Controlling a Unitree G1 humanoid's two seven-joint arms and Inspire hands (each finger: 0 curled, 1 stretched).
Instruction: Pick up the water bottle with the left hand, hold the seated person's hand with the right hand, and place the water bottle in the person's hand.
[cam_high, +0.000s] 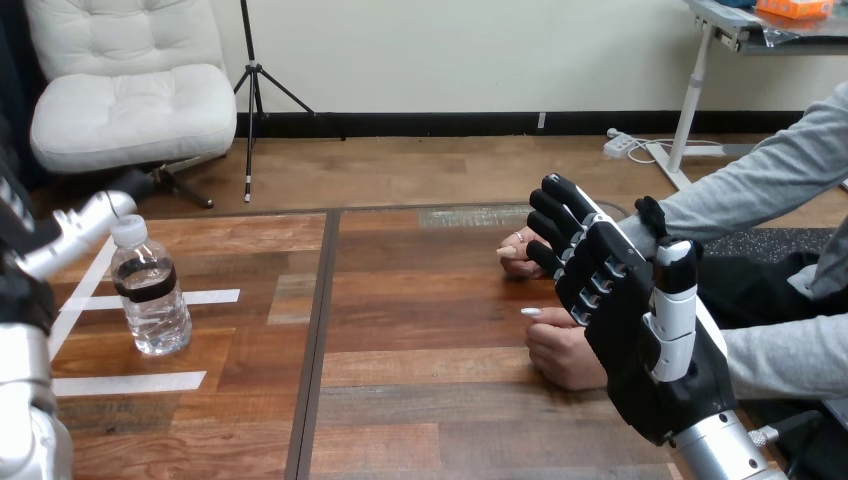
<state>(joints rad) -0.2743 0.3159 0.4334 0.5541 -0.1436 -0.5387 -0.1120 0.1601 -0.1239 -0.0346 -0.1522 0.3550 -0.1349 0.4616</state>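
A clear water bottle (152, 298) with a white cap and a dark label band stands upright on the left part of the wooden table (430, 410). My left hand (84, 226) comes in at the left edge, one straight finger reaching beside the bottle's cap, nothing gripped. My right hand (628, 325) is raised at the right, its back toward me, fingers nearly straight. It stands in front of the person's two hands: the farther hand (517, 258) shows as a fist past my fingertips, and the nearer hand (558, 355) rests on the table beside my palm. I cannot tell whether they touch.
White tape strips (130, 382) mark the table around the bottle. A dark seam (320, 340) runs front to back between the two table halves. The person's grey sleeve (760, 180) reaches in from the right.
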